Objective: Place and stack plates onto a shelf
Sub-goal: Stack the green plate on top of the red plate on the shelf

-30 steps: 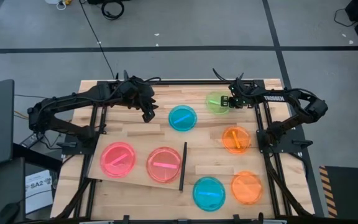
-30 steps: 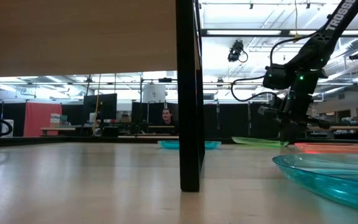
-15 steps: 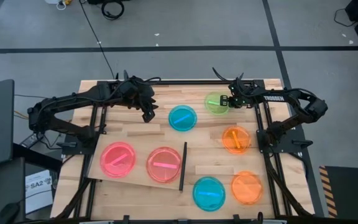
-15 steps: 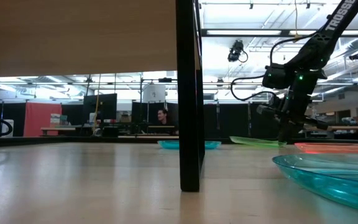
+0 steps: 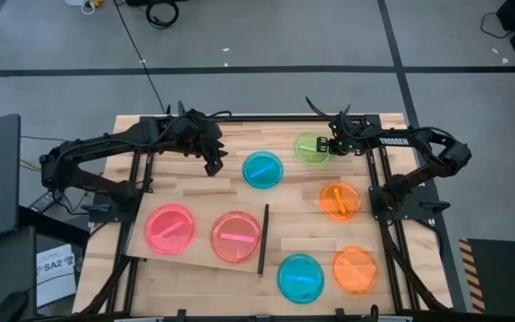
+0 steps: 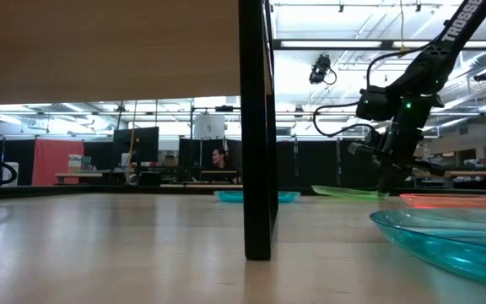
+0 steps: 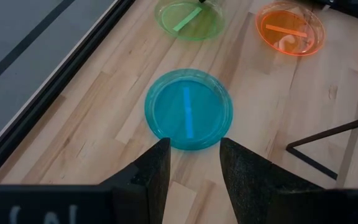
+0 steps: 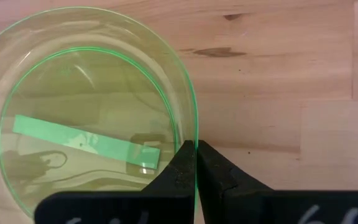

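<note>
My right gripper [image 5: 328, 148] [image 8: 196, 148] is shut on a green plate [image 5: 310, 148] [image 8: 98, 106] near the table's far edge; the low view shows that gripper [image 6: 391, 181] over the plate [image 6: 348, 192]. My left gripper [image 5: 214, 166] [image 7: 194, 144] is open, left of a blue plate [image 5: 262, 170] [image 7: 188, 109] that lies flat on the tabletop. Two pink plates [image 5: 170, 228] [image 5: 236, 236] lie flat on the pale shelf panel [image 5: 203, 257], beside its black strip [image 5: 263, 237] [image 6: 256, 127]. My right gripper pinches the green plate's rim [image 8: 194, 132] on the side toward the table's right edge, one finger [image 8: 180, 169] inside the rim and one outside. The fingers come from the right, slanting down. Whether the plate is lifted off the table, I cannot tell.
Two orange plates [image 5: 339, 199] [image 5: 355, 268] and a second blue plate [image 5: 300, 277] lie flat on the table's right half. That blue plate [image 6: 454, 241] shows close in the low view. Black frame rails run along the table's sides. A person shows in the room beyond.
</note>
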Robot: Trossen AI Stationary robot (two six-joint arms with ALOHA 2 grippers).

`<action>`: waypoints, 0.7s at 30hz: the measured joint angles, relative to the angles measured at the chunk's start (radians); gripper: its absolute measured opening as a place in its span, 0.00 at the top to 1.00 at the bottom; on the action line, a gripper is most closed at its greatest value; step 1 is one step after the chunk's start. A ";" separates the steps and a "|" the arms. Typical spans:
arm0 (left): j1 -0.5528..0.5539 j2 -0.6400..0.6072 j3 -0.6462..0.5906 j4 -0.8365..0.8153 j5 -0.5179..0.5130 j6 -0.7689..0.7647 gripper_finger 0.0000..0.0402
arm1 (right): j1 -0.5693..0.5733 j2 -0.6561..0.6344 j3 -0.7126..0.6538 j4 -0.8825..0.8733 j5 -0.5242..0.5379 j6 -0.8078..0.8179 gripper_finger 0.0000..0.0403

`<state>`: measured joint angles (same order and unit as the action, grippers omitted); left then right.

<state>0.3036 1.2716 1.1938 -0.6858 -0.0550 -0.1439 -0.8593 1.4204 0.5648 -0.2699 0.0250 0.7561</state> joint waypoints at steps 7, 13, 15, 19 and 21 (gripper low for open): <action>0.000 0.000 0.000 0.000 0.000 -0.001 0.64 | 0.002 0.000 0.000 0.000 0.000 -0.007 0.98; 0.000 0.000 0.000 0.000 0.000 -0.002 0.64 | 0.021 -0.032 -0.004 0.014 -0.043 -0.038 0.98; 0.000 0.000 0.000 0.000 0.000 -0.002 0.64 | 0.027 -0.059 -0.004 0.064 -0.074 -0.043 0.98; 0.000 0.000 0.000 0.001 0.000 -0.002 0.64 | 0.035 -0.120 -0.004 0.135 -0.101 -0.044 0.98; 0.000 0.000 0.000 0.001 0.000 -0.002 0.64 | 0.038 -0.154 -0.004 0.170 -0.109 -0.044 0.98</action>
<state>0.3036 1.2713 1.1938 -0.6851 -0.0551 -0.1459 -0.8211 1.2663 0.5610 -0.0998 -0.0839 0.7116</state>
